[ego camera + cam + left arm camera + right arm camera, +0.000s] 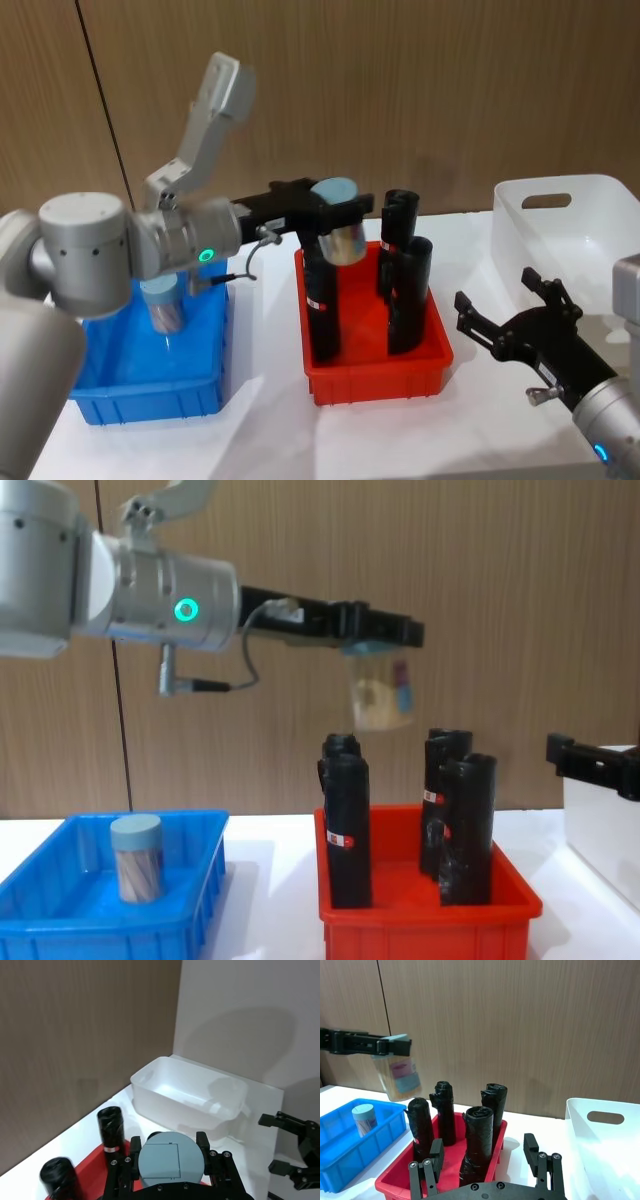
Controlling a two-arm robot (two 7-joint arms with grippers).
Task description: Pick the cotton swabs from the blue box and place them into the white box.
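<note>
Where the tabletop (pixel 265 400) reaches its left edge, we log the blue box (pixel 150 400), shallow, with ribbed, sloping sides. Contents: one resting tub of cotton swabs (pixel 165 305), upright on the box floor, with a pale lid on top and tan sticks showing through the clear wall.

Next entry: the left claw (pixel 335 208), reaching out level from the left arm, high above the tabletop. State: fingers closed on the lid end of the held tub of cotton swabs (pixel 342 240). We note that this tub hangs below the fingers, slightly tilted. It is in the air over the back left part of the red bin (pixel 375 385), higher than the roll tops and touching none of them.

Red bin: middle of the tabletop, just beside the blue box, with a narrow strip of tabletop between them. Contents: four black rolls (pixel 408 295), all upright, two toward the bin's left side and two toward its right.

Next entry: the right claw (pixel 512 305), low over the right part of the tabletop, between the red bin and the white box (pixel 515 240). State: fingers spread wide, nothing between them.

White box: right edge of the tabletop, translucent and smooth-sided, with a handle cutout under its far rim.
</note>
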